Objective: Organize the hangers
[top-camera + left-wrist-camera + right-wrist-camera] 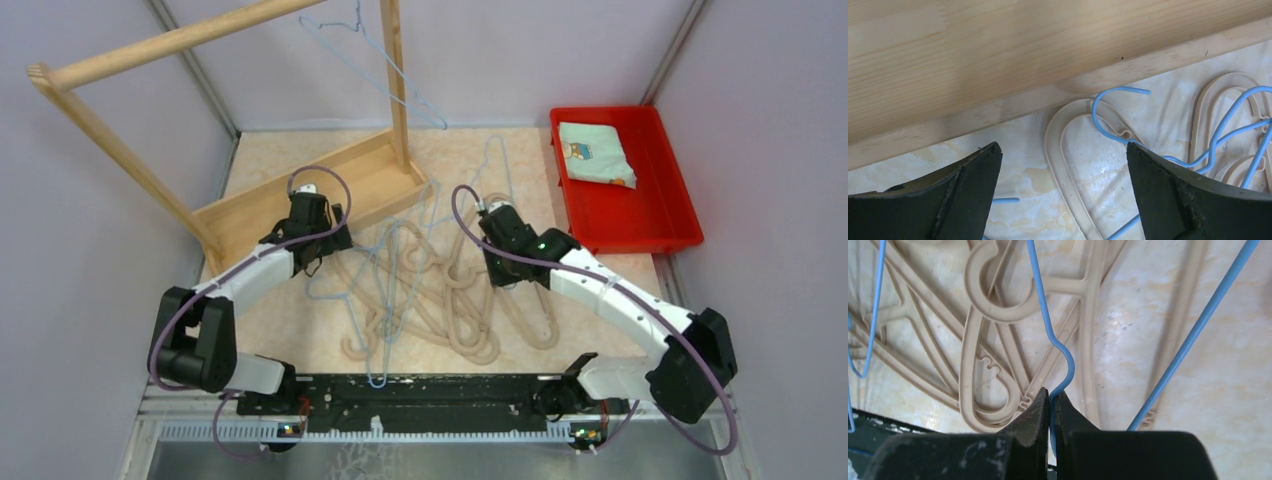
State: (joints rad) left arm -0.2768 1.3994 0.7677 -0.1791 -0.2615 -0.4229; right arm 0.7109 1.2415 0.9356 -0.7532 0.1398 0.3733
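Tabletop [1228,390]: blue hanger [1047,322] in right gripper [1052,396]

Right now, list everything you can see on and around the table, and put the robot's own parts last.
wooden rack: one, pale wood, back left of the table
hung blue hanger: one, light blue wire, on the rack's rail
blue wire hangers: several, light blue, tangled in the pile mid-table
beige hangers: several, exact count unclear, in the same pile
red tray: one, red, back right
folded cloth: one, pale with a print, inside the red tray
table: one, beige marbled top
left hand: one, black, open, above the table beside the rack's base
right hand: one, black, shut on one of the blue wire hangers
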